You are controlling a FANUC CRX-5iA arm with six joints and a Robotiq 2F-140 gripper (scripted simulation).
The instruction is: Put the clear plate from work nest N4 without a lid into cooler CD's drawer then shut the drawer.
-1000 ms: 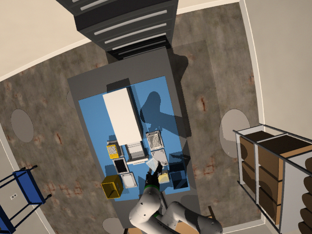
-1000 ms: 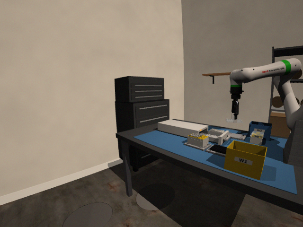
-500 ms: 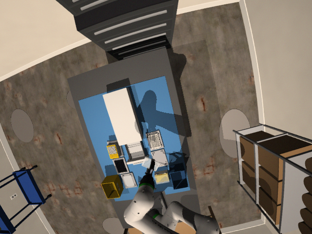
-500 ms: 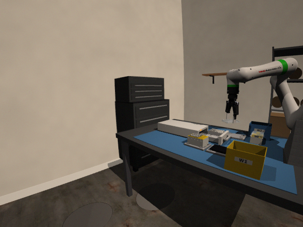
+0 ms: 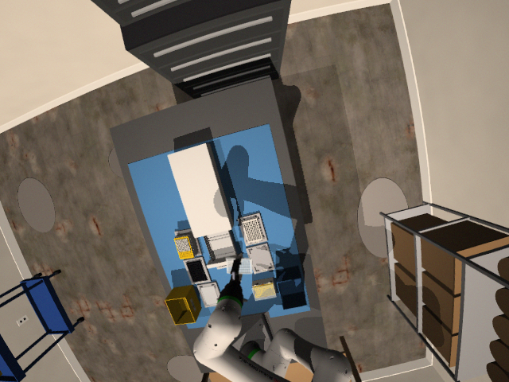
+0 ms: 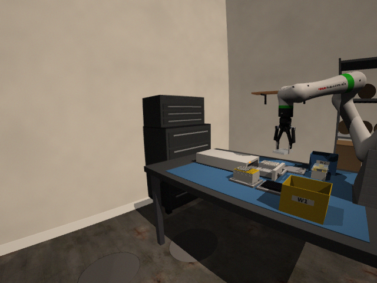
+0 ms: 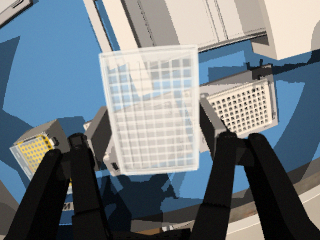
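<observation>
My gripper (image 6: 284, 146) is shut on the clear plate (image 6: 281, 151) and holds it level, high above the bench. In the wrist view the clear plate (image 7: 150, 110) shows its well grid between my black fingers. From above, the plate (image 5: 245, 266) hangs just in front of the open drawer (image 5: 222, 247) of the white cooler CD (image 5: 199, 189). The drawer (image 7: 194, 3) shows ribs and a bare floor, with its bar handle toward me. CD's lamp (image 6: 249, 157) glows amber. The grey nest N4 (image 5: 261, 258) lies bare to the right of the plate.
A white well plate (image 5: 251, 228) sits on a nest behind N4. A yellow tip box (image 5: 184, 245), a black plate (image 5: 196, 270) and a white plate (image 5: 208, 294) lie left of the drawer. A yellow bin W1 (image 5: 183, 305), a blue bin (image 5: 292, 287) and another yellow rack (image 5: 263, 290) stand near the front.
</observation>
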